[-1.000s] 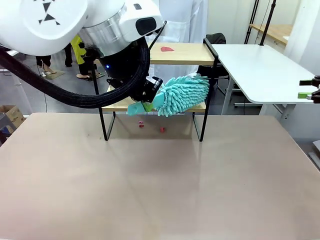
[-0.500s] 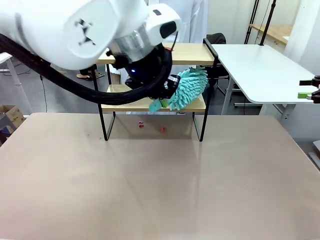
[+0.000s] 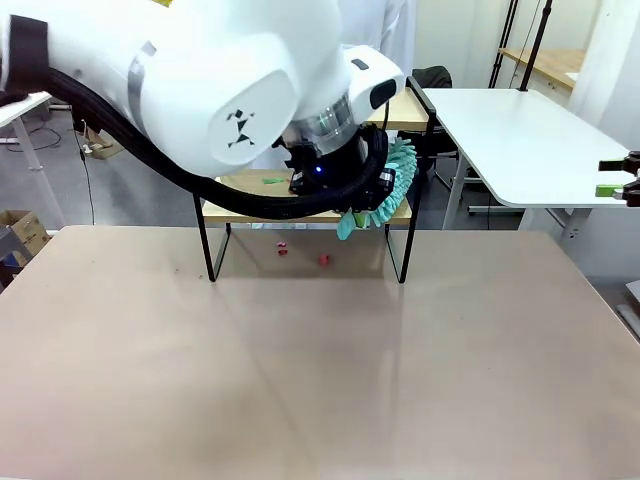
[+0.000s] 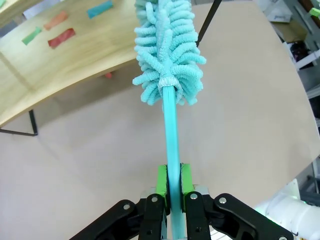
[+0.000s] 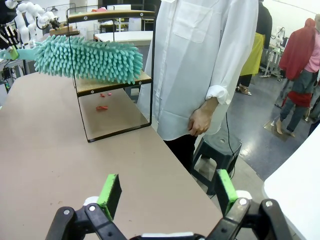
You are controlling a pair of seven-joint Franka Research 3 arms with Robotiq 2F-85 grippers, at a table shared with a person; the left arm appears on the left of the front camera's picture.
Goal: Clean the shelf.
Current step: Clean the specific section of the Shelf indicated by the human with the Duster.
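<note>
The shelf (image 3: 408, 108) stands at the table's far middle, and my left arm covers much of it. My left gripper (image 4: 170, 181) is shut on the teal handle of a fluffy teal duster (image 4: 167, 45). The duster's head (image 5: 90, 60) lies along the shelf's lower board (image 5: 117, 83), between the two tiers, and pokes out at the board's right end (image 3: 392, 190). Coloured scraps (image 4: 61, 37) lie on the lower board (image 4: 85, 55), among them a green one (image 3: 272, 181). My right gripper (image 5: 167, 195) is open with nothing in it, off the table's right side (image 3: 622, 178).
Two red scraps (image 3: 324, 259) lie on the beige table under the shelf. A person in a white coat (image 5: 200, 65) stands just behind the shelf, one hand hanging down. A white table (image 3: 520, 140) stands at the back right. The near tabletop (image 3: 320, 380) is bare.
My left arm has swung to the right, sweeping the duster along the lower board to its right end. The arm now hides more of the shelf. The right gripper has not moved.
</note>
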